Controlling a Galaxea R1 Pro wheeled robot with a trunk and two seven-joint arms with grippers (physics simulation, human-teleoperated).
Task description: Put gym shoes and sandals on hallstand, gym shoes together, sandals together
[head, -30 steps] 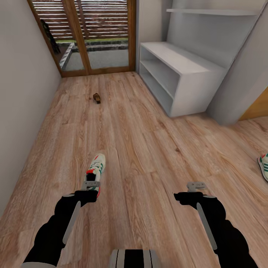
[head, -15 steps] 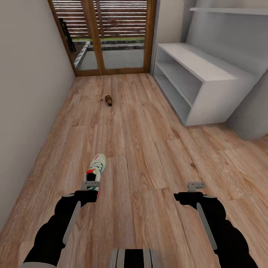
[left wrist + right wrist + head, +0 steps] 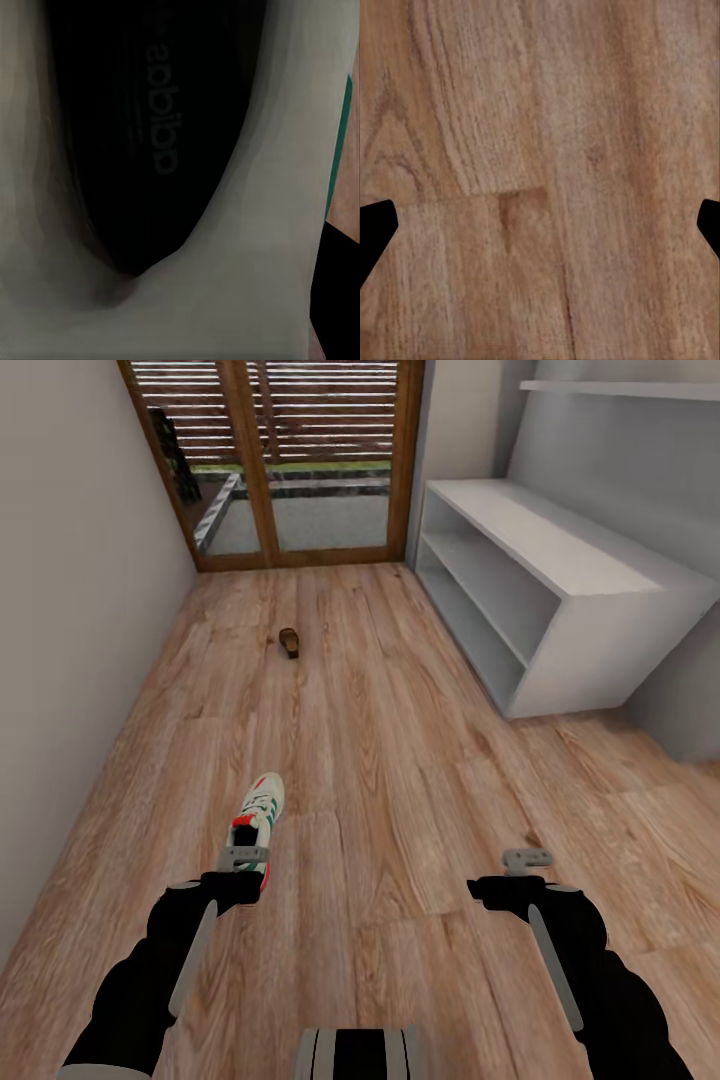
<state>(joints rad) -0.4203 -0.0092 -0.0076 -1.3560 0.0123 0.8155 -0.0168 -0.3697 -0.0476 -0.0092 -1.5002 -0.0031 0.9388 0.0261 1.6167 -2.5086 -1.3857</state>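
Matt wood-grain floor (image 3: pixel 400 760), smooth pale hallstand (image 3: pixel 600 630)

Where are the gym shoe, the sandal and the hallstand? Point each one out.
gym shoe (image 3: pixel 262 803): head view, on its laced upper near the toe.
sandal (image 3: pixel 291 643): head view, on its dark brown upper.
hallstand (image 3: pixel 560 548): head view, on its bare bench top.
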